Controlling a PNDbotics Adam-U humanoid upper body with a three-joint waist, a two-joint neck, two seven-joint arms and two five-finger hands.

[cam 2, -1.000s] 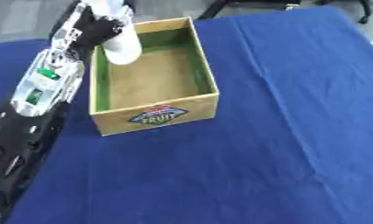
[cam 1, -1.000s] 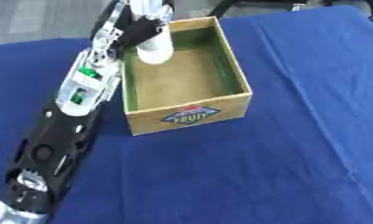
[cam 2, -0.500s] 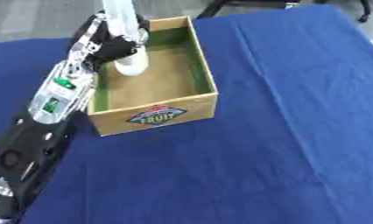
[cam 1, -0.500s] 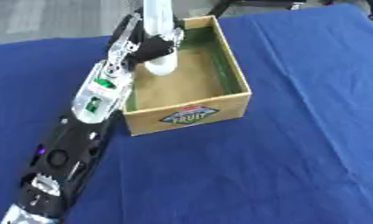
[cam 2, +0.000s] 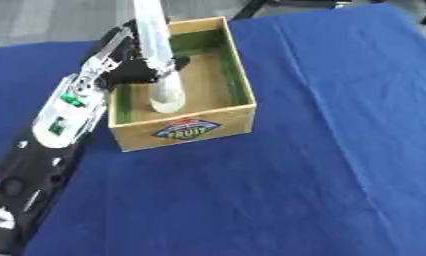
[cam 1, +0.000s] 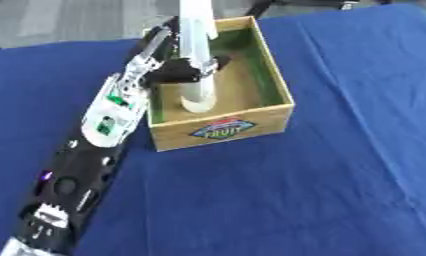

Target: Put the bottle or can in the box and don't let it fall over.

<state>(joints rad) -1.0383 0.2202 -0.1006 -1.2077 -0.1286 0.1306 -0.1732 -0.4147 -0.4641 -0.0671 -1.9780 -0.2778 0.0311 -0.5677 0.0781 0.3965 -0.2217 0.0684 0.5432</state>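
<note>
Left hand [cam 1: 183, 70]: fingers curled round bottle mid-body, reaching in over box's left wall.
Bottle [cam 1: 197, 75]: tall, white, upright; base inside box nr front-left.
Box [cam 1: 271, 79]: wooden, green lining, on blue table [cam 1: 339, 165].
Right hand: out of view.

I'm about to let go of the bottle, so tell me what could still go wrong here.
1. The bottle is tall and narrow, and the left hand grips it at mid-height, so opening the hand unevenly could tip it.
2. It stands near the left wall of the box, so the fingers might snag the wall or the bottle as they withdraw.
</note>
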